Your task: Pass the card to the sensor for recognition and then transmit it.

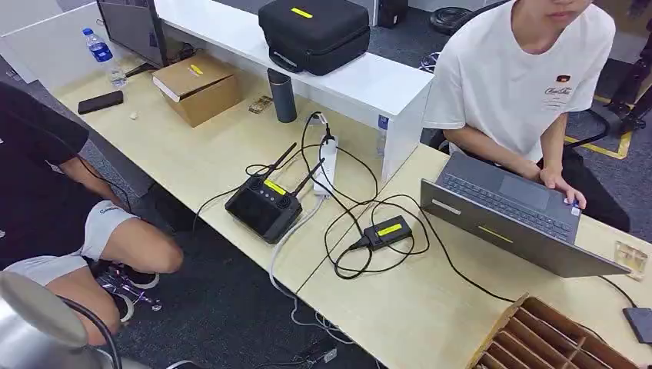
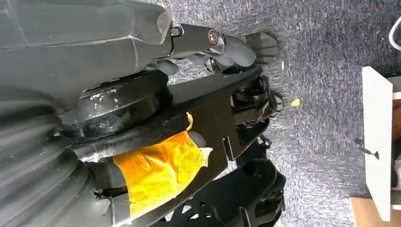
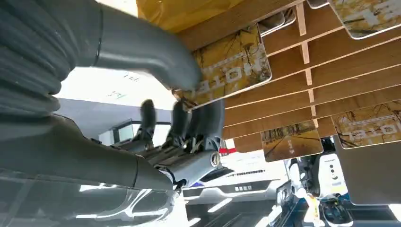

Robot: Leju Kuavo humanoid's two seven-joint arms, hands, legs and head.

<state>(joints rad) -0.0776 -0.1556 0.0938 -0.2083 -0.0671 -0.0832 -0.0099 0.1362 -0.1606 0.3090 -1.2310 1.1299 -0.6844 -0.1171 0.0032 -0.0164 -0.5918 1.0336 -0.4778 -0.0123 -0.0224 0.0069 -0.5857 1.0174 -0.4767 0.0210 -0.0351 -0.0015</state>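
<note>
Wooden slats of a card rack [image 1: 550, 338] are showing at five o'clock in the head view, nearest the camera, sitting on the light wood desk [image 1: 415, 307]. At about three o'clock from centre, an open grey laptop [image 1: 507, 223] is lying on the desk, and a person in a white T-shirt [image 1: 523, 69] is resting a hand on its keyboard. Near the middle, a small black power adapter [image 1: 388, 231] with a yellow label is lying among looping black cables. At nine o'clock from it, a black controller with antennas [image 1: 265, 204] is sitting near the desk edge. Farther back, at eleven o'clock, a cardboard box [image 1: 196, 86], a dark tumbler [image 1: 282, 96] and a water bottle [image 1: 102, 54] are standing on the desk, and a black case [image 1: 314, 32] is resting on a white shelf [image 1: 369, 81]. A second person [image 1: 46, 200] is sitting at nine o'clock.

Turning to the left wrist view, the left hand [image 2: 222, 45] is hanging over grey carpet [image 2: 326, 94], its fingers [image 2: 257, 45] curling inward with nothing between them.

Moving to the right wrist view, the right hand [image 3: 189, 109] is pinching a yellow-patterned card [image 3: 231, 71] between thumb and dark fingers [image 3: 208, 120], right at the rack's wooden dividers [image 3: 302, 71]. More cards [image 3: 369, 125] are sitting in neighbouring slots.
</note>
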